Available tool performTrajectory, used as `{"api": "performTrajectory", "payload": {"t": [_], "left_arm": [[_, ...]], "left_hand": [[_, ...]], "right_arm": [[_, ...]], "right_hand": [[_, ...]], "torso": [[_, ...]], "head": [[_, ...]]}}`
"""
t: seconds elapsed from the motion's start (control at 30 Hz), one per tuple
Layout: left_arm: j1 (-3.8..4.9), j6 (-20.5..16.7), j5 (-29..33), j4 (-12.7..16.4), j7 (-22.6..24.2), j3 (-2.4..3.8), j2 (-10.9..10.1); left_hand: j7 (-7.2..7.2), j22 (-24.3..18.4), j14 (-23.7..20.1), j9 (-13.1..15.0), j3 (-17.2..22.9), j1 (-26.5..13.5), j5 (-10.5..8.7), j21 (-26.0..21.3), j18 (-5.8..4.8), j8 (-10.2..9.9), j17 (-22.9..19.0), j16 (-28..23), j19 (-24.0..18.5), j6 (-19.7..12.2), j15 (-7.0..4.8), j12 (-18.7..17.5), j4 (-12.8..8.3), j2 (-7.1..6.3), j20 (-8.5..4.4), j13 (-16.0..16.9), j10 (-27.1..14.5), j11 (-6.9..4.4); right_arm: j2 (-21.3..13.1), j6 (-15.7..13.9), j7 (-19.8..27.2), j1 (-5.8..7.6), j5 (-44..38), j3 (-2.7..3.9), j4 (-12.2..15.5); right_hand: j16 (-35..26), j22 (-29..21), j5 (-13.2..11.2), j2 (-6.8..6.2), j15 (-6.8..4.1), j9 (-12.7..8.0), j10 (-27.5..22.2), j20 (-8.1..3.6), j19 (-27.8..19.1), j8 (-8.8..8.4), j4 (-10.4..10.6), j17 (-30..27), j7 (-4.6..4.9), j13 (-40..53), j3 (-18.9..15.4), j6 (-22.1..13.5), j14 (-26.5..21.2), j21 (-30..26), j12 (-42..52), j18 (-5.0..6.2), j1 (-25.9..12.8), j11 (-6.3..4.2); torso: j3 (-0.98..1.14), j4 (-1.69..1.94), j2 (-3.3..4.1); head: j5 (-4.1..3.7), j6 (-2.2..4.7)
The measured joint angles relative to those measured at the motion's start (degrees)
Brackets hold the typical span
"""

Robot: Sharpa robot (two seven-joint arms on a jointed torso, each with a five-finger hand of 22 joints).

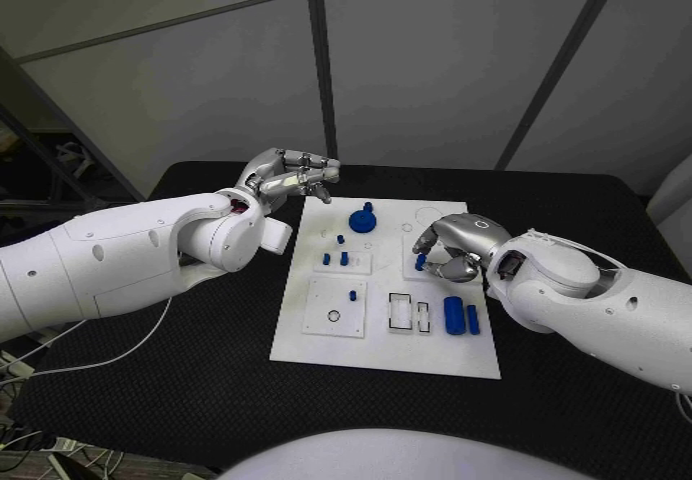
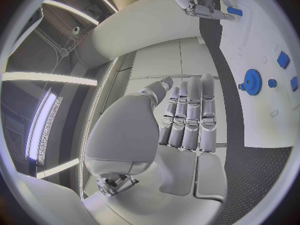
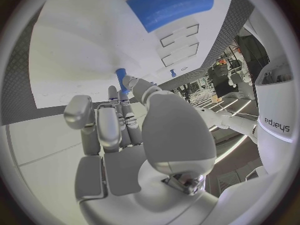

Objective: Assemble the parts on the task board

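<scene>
Task board (image 1: pixel 387 350): white plate lying flat at the middle of the black counter (image 1: pixel 577 210).
Left hand (image 1: pixel 289 176): raised over the counter just off the board's far left corner; fingers straight and side by side in its wrist view, holding nothing.
Right hand (image 1: pixel 450 250): over the board's right half, fingers curled around a small upright blue peg (image 3: pixel 121 79); peg between the fingertips, not yet pinched.
Blue gear part (image 1: pixel 362 218): on the board's far portion, near the left hand.
Blue bars (image 1: pixel 462 315): two, side by side, near the board's right edge.
Small blue pegs (image 1: pixel 335 259): one on the left square insert, two on the narrow insert behind it, one on the bare board.
</scene>
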Motion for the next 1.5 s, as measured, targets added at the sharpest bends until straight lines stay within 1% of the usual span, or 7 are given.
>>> {"api": "performTrajectory", "payload": {"t": [0.27, 0.47, 0.7, 0.9, 1.13, 1.2, 1.5], "left_arm": [[0.00, 0.0, 0.0, 0.0, 0.0, 0.00, 0.0], [0.00, 0.0, 0.0, 0.0, 0.0, 0.00, 0.0], [0.00, 0.0, 0.0, 0.0, -0.1, 0.00, 0.0], [0.00, 0.0, 0.0, 0.0, -0.1, 0.00, 0.0], [0.00, 0.0, 0.0, 0.0, -0.1, 0.00, 0.0], [0.00, 0.0, 0.0, 0.0, -0.1, 0.00, 0.0], [0.00, 0.0, 0.0, -0.3, -0.1, 0.00, 0.2]], "left_hand": [[0.00, 0.0, 0.0, 0.0, 0.0, 0.0, 0.00, 0.0, 0.00, 0.0, 0.0, 0.0, 0.0, 0.0, 0.00, 0.0, 0.0, 0.00, 0.00, 0.0, 0.0, 0.00], [0.00, -0.1, 0.0, 0.0, 0.0, -0.2, 0.00, 0.0, 0.00, 0.0, 0.0, 0.0, 0.0, 0.0, 0.00, 0.0, 0.0, 0.18, 0.00, 0.0, 0.0, 0.00], [0.00, 0.0, 0.0, 0.0, 0.0, -0.2, 0.00, 0.0, 0.00, 0.0, 0.0, 0.0, 0.0, 0.0, 0.00, 0.0, 0.0, 0.24, 0.00, 0.0, 0.0, 0.00], [0.00, 0.0, 0.0, 0.0, 0.0, -0.2, 0.00, 0.0, 0.00, 0.0, 0.0, 0.0, 0.0, 0.0, 0.00, 0.0, 0.0, 0.24, 0.00, 0.0, 0.0, 0.00], [0.00, 0.0, 0.0, 0.0, 0.0, -0.2, 0.00, 0.0, 0.00, 0.0, 0.0, 0.0, 0.0, 0.0, 0.00, 0.0, 0.0, 0.23, 0.00, 0.0, 0.0, 0.00], [0.00, 0.0, 0.0, 0.0, 0.0, -0.2, 0.00, 0.0, 0.00, 0.0, 0.0, 0.0, 0.0, 0.0, 0.00, 0.0, 0.0, 0.23, 0.00, 0.0, 0.0, 0.00], [0.00, 0.0, 0.0, 0.0, 0.0, -0.2, 0.00, 0.0, 0.00, 0.0, 0.0, 0.0, 0.0, 0.0, 0.00, 0.0, 0.0, 0.23, 0.00, 0.0, 0.0, -0.01]], "right_arm": [[0.8, 0.9, 0.0, 0.00, -0.2, 0.00, -0.5], [1.1, 1.3, 0.0, 0.01, -0.3, 0.03, -0.7], [1.3, 1.5, -0.1, 0.06, -0.4, 0.06, -0.8], [1.3, 1.4, -0.6, 0.09, -0.6, 0.08, -0.8], [0.7, 0.8, -1.0, -0.03, -0.8, -0.01, 0.0], [0.5, 0.5, -1.1, -0.05, -0.8, -0.02, 0.3], [-1.1, -1.8, -1.2, -0.02, 0.1, 0.02, 2.8]], "right_hand": [[0.6, 1.9, -1.1, 0.68, -0.83, 0.6, 3.6, -0.61, 1.4, 0.79, 0.4, 0.6, -0.29, 0.3, 0.4, 2.7, 0.0, 1.1, 1.5, 0.00, 0.2, -0.83], [0.6, 2.3, -1.2, 0.68, -0.86, 0.8, 4.3, -0.82, 1.6, 1.13, 0.5, 0.8, -0.58, 0.4, 0.5, 3.4, 0.0, 1.3, 1.5, 0.00, 0.2, -1.01], [0.9, 3.0, -1.5, 1.22, -1.64, 1.2, 6.0, -1.01, 2.1, 1.86, 0.5, 1.2, -0.97, 0.7, 0.5, 5.5, 0.0, 1.9, 2.3, 0.00, 0.8, -1.74], [1.1, 4.2, -4.0, 1.97, -2.37, 1.8, 8.1, -1.64, 2.9, 2.98, 0.4, 1.6, -1.46, 1.4, 0.6, 7.7, 0.1, 2.6, 3.1, 0.00, 1.5, -2.53], [1.1, 4.5, -4.3, 2.12, -2.46, 2.1, 8.4, -1.52, 3.2, 3.24, 0.2, 1.6, -1.57, 1.7, 0.7, 8.0, 0.0, 3.1, 3.1, 0.00, 1.7, -2.56], [1.1, 4.6, -4.3, 2.70, -2.46, 2.2, 8.4, -1.65, 3.3, 3.25, 0.2, 1.6, -1.57, 1.7, 0.7, 8.0, 0.0, 3.1, 3.1, 0.00, 2.3, -2.56], [1.4, 4.8, -3.7, 2.58, -2.46, 2.2, 8.4, -1.72, 3.4, 3.25, 0.2, 1.7, -1.59, 1.7, 1.0, 8.0, 0.0, 3.1, 3.0, 0.00, 2.4, -2.55]], "torso": [[0.02, -0.01, -0.05], [0.02, -0.05, -0.07], [0.02, -0.05, -0.07], [0.02, -0.04, -0.06], [0.02, -0.03, -0.08], [0.02, -0.03, -0.10], [0.05, -0.03, -0.14]], "head": [[0.21, -0.15], [0.21, -0.24], [0.26, -0.40], [0.27, -0.52], [0.32, -0.55], [0.33, -0.49], [0.19, -0.16]]}}
